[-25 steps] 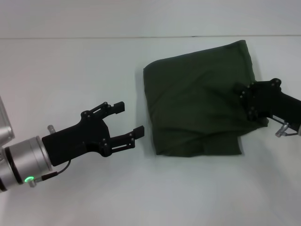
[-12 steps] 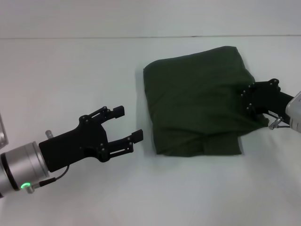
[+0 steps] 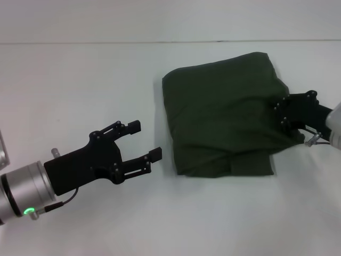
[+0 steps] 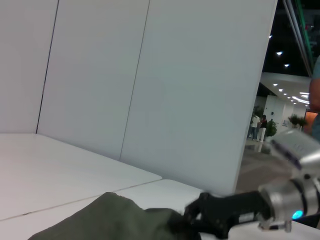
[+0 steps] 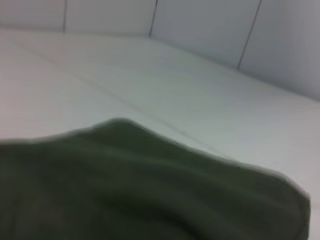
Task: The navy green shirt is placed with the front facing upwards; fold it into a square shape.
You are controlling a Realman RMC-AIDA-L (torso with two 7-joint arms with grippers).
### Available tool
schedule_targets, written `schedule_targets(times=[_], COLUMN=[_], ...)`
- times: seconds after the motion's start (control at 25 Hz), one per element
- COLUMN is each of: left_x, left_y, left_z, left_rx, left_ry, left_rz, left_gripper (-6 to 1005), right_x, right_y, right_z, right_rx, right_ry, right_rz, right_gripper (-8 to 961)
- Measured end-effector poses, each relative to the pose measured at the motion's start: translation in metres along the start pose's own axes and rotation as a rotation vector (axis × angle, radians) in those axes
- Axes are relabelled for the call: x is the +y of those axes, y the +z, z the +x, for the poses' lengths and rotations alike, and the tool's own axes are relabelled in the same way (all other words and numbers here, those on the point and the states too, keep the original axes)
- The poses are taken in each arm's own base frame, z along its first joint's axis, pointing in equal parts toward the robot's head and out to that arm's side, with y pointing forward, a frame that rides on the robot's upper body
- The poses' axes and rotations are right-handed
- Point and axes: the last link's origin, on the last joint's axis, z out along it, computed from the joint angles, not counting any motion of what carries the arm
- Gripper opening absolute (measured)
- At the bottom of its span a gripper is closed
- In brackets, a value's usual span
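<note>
Head view: the shirt (image 3: 221,114) lies on the white table (image 3: 80,80), right of centre, already reduced to a compact, roughly square bundle; no lettering, collar or sleeve shows. Its far edge bulges upward and a narrow flap lies along the near edge, so the square is rough, not flat. The right gripper (image 3: 290,120) sits at the shirt's right edge with its fingers against or in the cloth; whether the jaws are clamped on fabric or merely touching cannot be told. Its position suggests it is finishing or releasing the last fold on that side. The left gripper (image 3: 144,141) hovers above bare table just left of the shirt, clear of the cloth, jaws spread wide and holding nothing, probably placed to leave the fold undisturbed or to be ready for the left edge. Left wrist view: the shirt (image 4: 107,220) appears as a low olive mound, with the right gripper (image 4: 200,222) at its far side, jaws hidden. Right wrist view: the shirt (image 5: 140,190) fills the lower frame as smooth, dark olive cloth with 1 rounded ridge; the gripper's own fingers are not visible.
</note>
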Motion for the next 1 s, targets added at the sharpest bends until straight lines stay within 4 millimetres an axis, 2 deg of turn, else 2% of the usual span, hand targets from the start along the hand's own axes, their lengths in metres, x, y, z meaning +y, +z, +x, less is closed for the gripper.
schedule_targets(times=[0.16, 0.28, 0.56, 0.68, 0.8, 1.0], left_x=[0.000, 0.003, 0.011, 0.013, 0.016, 0.012], left_y=[0.000, 0.000, 0.004, 0.005, 0.006, -0.001], left_z=[0.001, -0.001, -0.007, -0.009, -0.011, -0.007], left_rx=[0.005, 0.015, 0.061, 0.071, 0.054, -0.005], left_ry=[0.017, 0.050, 0.107, 0.107, 0.114, 0.121], left_rz=[-0.002, -0.004, 0.012, 0.017, -0.009, -0.072], left_gripper=[861, 862, 865, 866, 867, 869], right_x=[-0.009, -0.006, 0.032, 0.056, 0.073, 0.087], right_y=[-0.030, -0.059, -0.123, -0.138, -0.144, -0.147], right_z=[-0.011, -0.012, 0.013, 0.024, 0.032, 0.035], right_rx=[-0.147, -0.236, -0.396, -0.431, -0.425, -0.410], right_ry=[0.049, 0.059, 0.066, 0.079, 0.087, 0.127], right_rz=[-0.010, -0.036, -0.047, -0.045, -0.068, -0.144], right_gripper=[0, 0, -1, 1, 5, 14])
